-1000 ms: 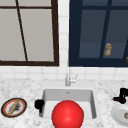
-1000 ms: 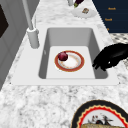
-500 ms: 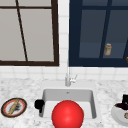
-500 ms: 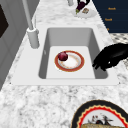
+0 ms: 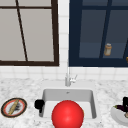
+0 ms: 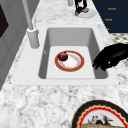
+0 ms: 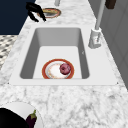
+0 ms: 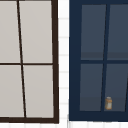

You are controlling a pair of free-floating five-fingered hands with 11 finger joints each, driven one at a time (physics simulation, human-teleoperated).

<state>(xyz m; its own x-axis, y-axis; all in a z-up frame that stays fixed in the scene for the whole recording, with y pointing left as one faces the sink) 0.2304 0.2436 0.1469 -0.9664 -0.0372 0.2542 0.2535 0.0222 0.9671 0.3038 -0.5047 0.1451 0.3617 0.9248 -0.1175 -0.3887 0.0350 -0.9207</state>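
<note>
Beside sink's left rim, left robot hand (image 5: 39,104), apple (image 6: 63,56) apart

black robot hand (image 6: 111,58), glossy (human-shaped)

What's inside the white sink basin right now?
A red-rimmed white plate lies on the floor of the white sink basin, with a dark red round fruit on it. The plate covers what is under it.
</note>
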